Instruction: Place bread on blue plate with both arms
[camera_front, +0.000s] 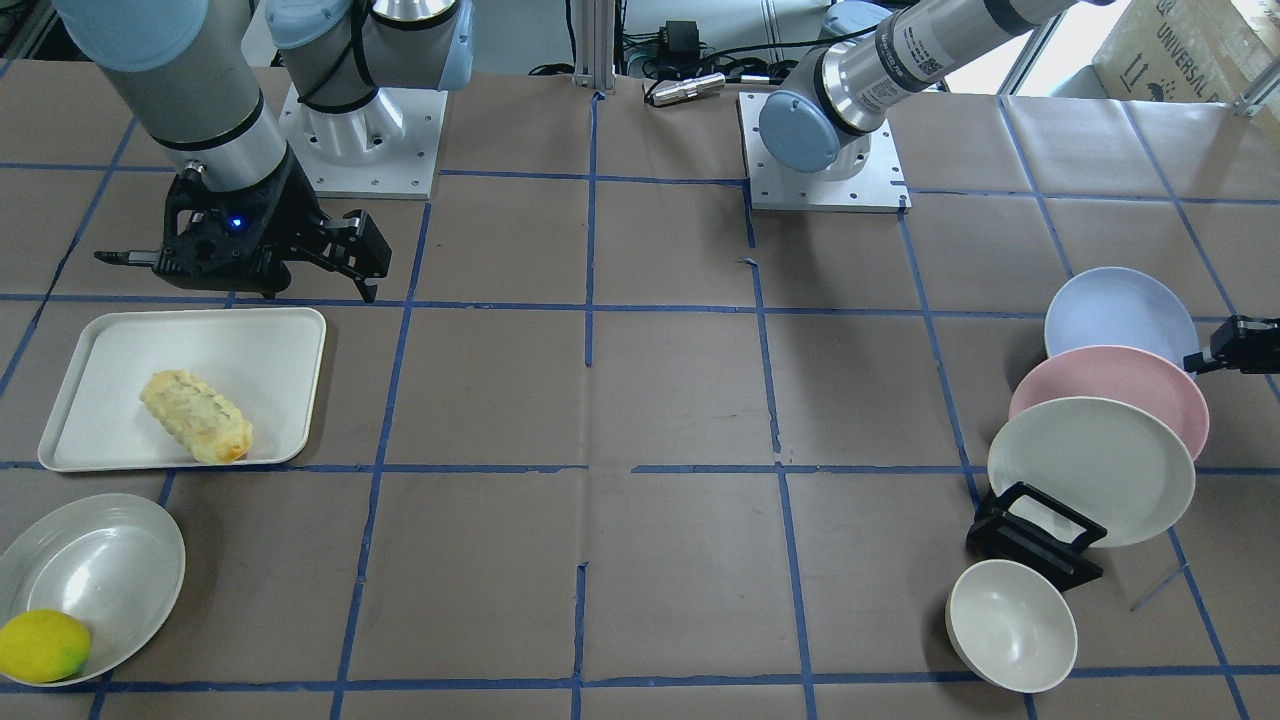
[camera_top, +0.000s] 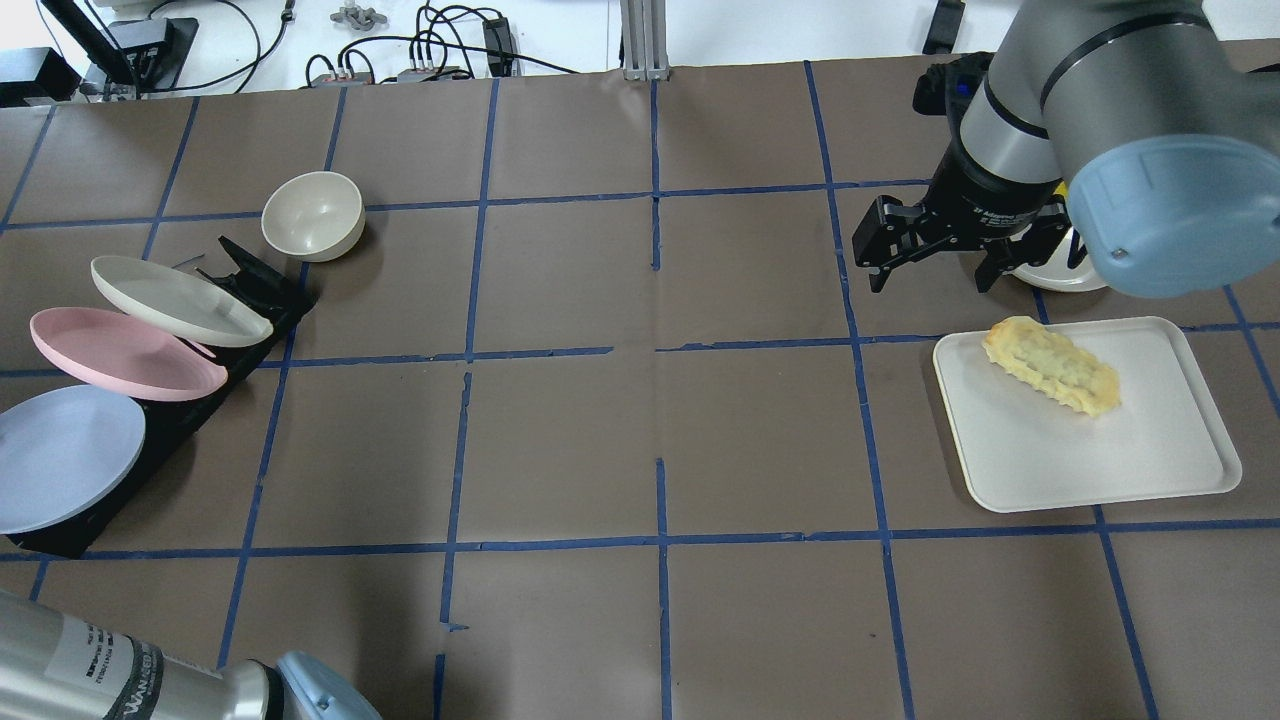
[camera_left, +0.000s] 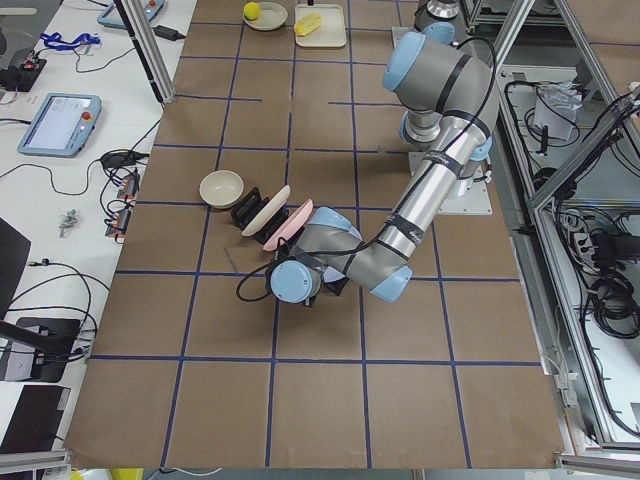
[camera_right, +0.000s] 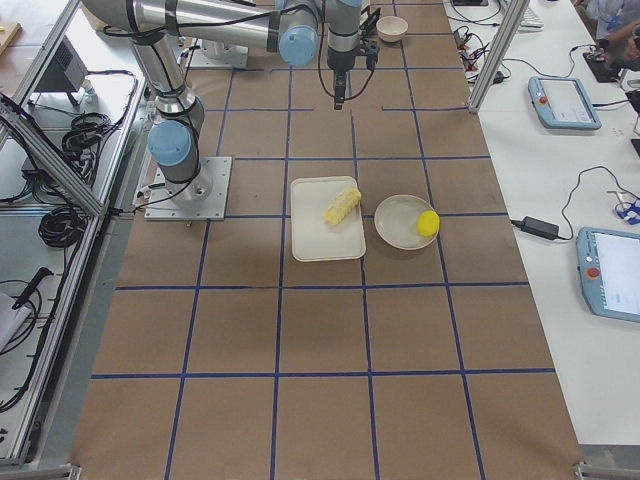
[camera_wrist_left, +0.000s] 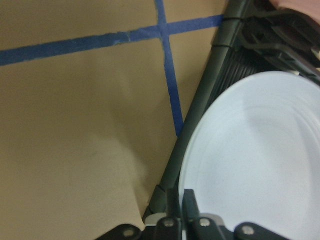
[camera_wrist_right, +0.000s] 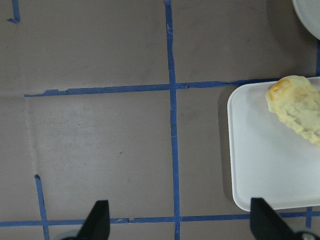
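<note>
You are seeing, near left, the left gripper pinching the blue plate, nearest of three racked plates. Farther right, one bread is lying on one tray. Beyond it, the right gripper is hovering, fingers spread.

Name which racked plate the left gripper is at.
The blue plate, at the end of the rack beside the pink plate. The left gripper is at its rim; the white plate is farthest from it.
</note>
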